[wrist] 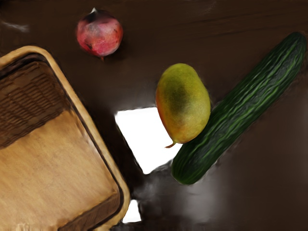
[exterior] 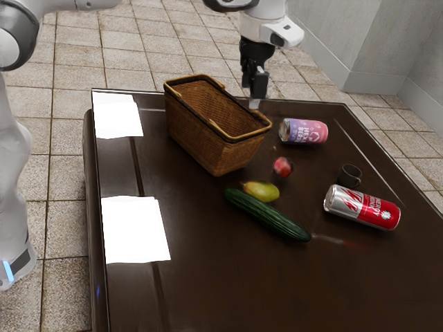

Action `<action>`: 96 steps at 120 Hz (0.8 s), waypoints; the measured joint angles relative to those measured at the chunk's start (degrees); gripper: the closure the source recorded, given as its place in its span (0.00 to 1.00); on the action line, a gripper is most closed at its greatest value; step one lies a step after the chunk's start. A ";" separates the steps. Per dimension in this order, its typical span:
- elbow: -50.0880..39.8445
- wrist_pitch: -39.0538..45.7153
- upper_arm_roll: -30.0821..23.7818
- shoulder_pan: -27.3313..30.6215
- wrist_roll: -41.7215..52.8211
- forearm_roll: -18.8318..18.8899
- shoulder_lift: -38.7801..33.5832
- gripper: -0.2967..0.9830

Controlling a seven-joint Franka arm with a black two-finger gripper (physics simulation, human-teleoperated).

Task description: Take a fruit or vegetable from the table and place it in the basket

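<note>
The biggest thing is the dark table (exterior: 221,290), which spreads below the black gripper (exterior: 255,104). The gripper hangs in the air with its tip downward, and whether it is open or closed, I cannot tell.

Next comes the wicker basket (exterior: 211,149). It stands lower than the gripper, towards the exterior view's left of it, with its open top facing up.

The long green cucumber (wrist: 240,108) lies on the table, lower than the gripper and nearer to the exterior camera. A red and silver can (exterior: 361,207) lies on its side, well apart from the gripper, towards the exterior view's right. A pink and purple can (exterior: 303,131) also lies on its side, on this same side of the gripper but nearer to it.

The yellow-green mango (wrist: 183,103) is below the gripper, between the basket and the cucumber, just beside one end of the cucumber. The small dark mug (exterior: 350,175) is farther from the gripper than the pink and purple can. The red pomegranate (wrist: 100,33) rests on the table, lower than the gripper, outside the basket like the mango and the cucumber.
</note>
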 joint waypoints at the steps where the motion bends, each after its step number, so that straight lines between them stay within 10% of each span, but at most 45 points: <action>1: -0.03 -0.25 0.40 0.43 -0.01 0.01 -0.06 0.25; 96: -7.43 16.68 1.55 -0.57 3.29 -4.82 9.50 0.25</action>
